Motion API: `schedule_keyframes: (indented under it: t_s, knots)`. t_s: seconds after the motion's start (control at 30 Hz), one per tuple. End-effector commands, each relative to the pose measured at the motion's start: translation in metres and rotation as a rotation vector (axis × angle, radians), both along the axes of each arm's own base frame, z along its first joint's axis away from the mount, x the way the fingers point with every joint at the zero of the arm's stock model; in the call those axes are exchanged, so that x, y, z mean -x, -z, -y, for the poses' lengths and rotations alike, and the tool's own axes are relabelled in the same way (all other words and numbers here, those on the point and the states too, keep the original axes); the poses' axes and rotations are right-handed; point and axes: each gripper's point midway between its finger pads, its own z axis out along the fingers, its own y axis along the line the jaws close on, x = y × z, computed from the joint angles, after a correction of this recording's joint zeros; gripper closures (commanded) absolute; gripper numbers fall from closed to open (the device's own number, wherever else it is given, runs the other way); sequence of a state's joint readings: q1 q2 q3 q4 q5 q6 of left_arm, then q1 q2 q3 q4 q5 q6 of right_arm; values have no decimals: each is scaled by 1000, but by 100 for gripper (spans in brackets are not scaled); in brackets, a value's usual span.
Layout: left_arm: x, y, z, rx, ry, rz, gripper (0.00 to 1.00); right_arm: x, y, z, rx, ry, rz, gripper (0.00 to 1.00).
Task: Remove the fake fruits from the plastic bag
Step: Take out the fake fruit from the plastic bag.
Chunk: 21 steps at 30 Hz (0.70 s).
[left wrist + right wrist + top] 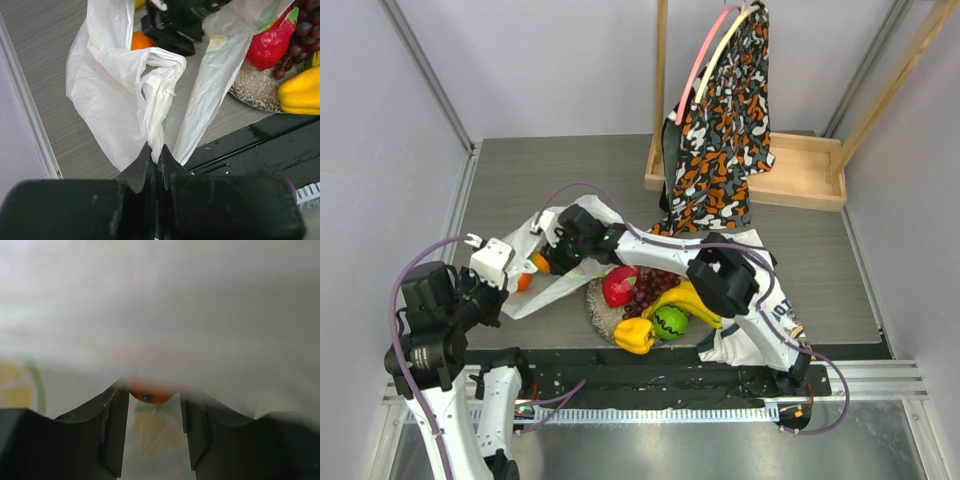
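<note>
The plastic bag (552,292) lies left of the speckled plate (603,318). My left gripper (500,275) is shut on the bag's twisted handle (156,120) and holds it up. My right gripper (548,260) reaches into the bag's mouth, jaws gripping. An orange (150,394) sits between its fingertips (119,390) under the bag film. The orange (142,40) also shows in the left wrist view, and a second orange fruit (524,283) shows through the bag. On the plate lie a red fruit (618,286), purple grapes (650,285), bananas (687,301), a green ball (670,322) and a yellow pepper (634,336).
An orange-black patterned cloth bag (722,150) hangs from a wooden stand over a wooden tray (800,172) at the back right. A white jersey with navy trim (765,322) lies under my right arm. A black rail (670,375) runs along the near edge.
</note>
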<state>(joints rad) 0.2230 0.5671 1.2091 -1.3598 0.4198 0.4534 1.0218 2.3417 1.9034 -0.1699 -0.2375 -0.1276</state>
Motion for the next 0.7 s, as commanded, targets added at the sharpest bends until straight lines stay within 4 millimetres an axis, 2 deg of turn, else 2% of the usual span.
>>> schedule_keyframes:
  t_s: [0.0, 0.03, 0.07, 0.1, 0.13, 0.17, 0.2, 0.27, 0.3, 0.4, 0.43, 0.5, 0.53, 0.67]
  knots:
    - [7, 13, -1, 4, -13, -60, 100, 17, -101, 27, -134, -82, 80, 69]
    - [3, 12, -2, 5, -13, -55, 100, 22, -110, 33, -146, -104, 86, 70]
    - [1, 11, -3, 3, -16, -49, 100, 25, -107, 44, -135, -108, 72, 70]
    - [-3, 9, -4, 2, -21, -41, 100, 29, -134, 53, -175, -114, 92, 72]
    - [-6, 10, -6, -1, -29, -46, 100, 36, -142, 59, -194, -140, 77, 72]
    - [-8, 12, -7, 1, -31, -53, 100, 40, -140, 68, -191, -145, 60, 73]
    - [-13, 12, -8, 2, -39, -46, 100, 42, -168, 79, -239, -148, 87, 74]
    - [-17, 15, -9, 10, -39, -60, 100, 50, -178, 89, -264, -162, 80, 82]
    - [-20, 13, -9, 12, -42, -51, 100, 53, -199, 95, -304, -165, 110, 83]
    - [-28, 13, -12, 19, -66, -49, 100, 62, -218, 107, -330, -200, 143, 83]
    - [-31, 13, -14, 21, -77, -50, 100, 68, -235, 114, -354, -214, 170, 83]
    - [-41, 13, -23, 7, -124, -45, 100, 81, -236, 127, -334, -279, 200, 83]
    - [-45, 13, -26, 5, -143, -46, 100, 90, -247, 139, -340, -311, 238, 83]
    - [-61, 8, -39, 4, -220, -50, 100, 122, -220, 177, -233, -487, 365, 82]
